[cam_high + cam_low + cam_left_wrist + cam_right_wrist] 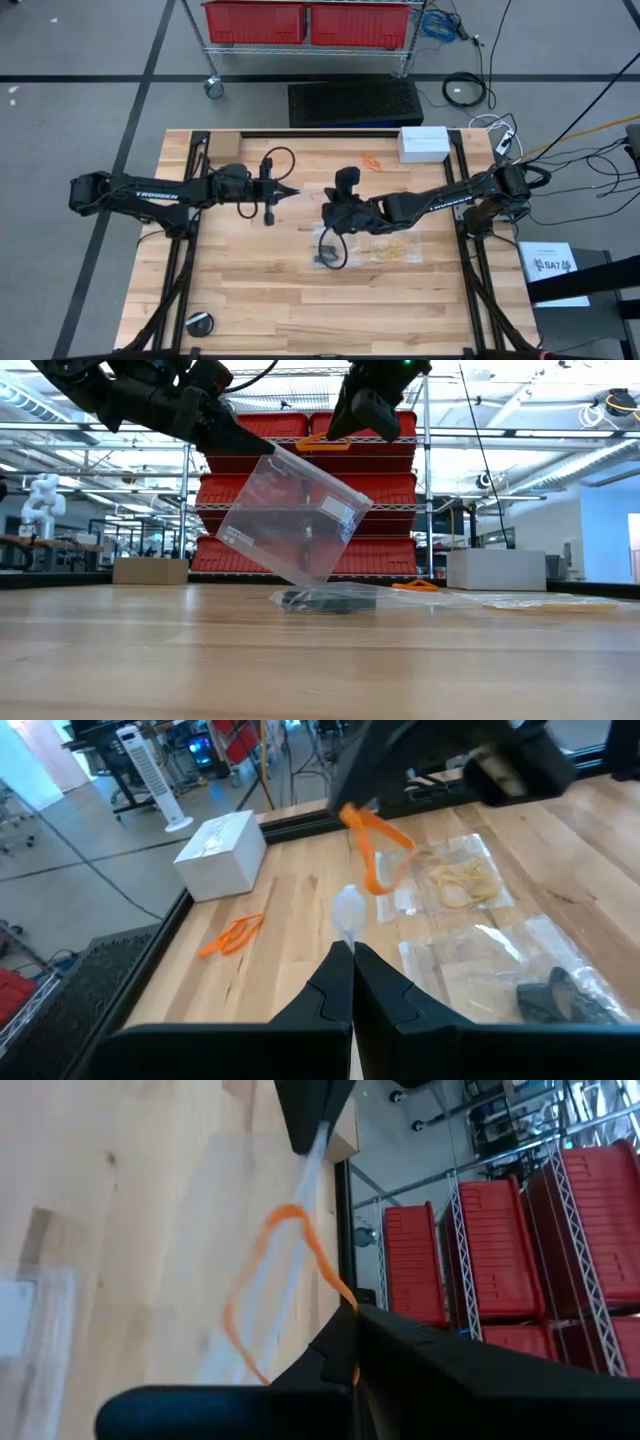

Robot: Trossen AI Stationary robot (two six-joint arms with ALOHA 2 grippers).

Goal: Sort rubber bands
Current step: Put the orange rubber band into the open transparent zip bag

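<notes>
My left gripper (240, 438) is shut on a clear plastic bag (295, 515), which hangs over the middle of the table. Just right of it, my right gripper (350, 432) is shut on an orange rubber band (322, 443), held above the bag's top edge. In the left wrist view the band (375, 855) dangles beyond my left gripper (352, 960). A clear bag with pale yellow-tan bands (460, 880) and one with black bands (560, 995) lie flat on the table. Loose orange bands (232, 935) lie toward the far edge. My left gripper pinches the clear bag's upper corner (262, 452) between its two fingers, coming about level from the table's left. The bag hangs tilted below the fingers, its lowest corner (300, 580) close to the table; whether it touches I cannot tell. My right gripper pinches one end of the orange band (345, 1305) between its fingertips, coming from the table's right and slanting down. The rest of the loop (262, 1270) hangs free past the fingertips, slack and clear of the table.
A white box (424, 143) stands at the far right of the table. A small round black object (200, 323) lies near the front left corner. Behind the table is a wire rack with red bins (310, 22).
</notes>
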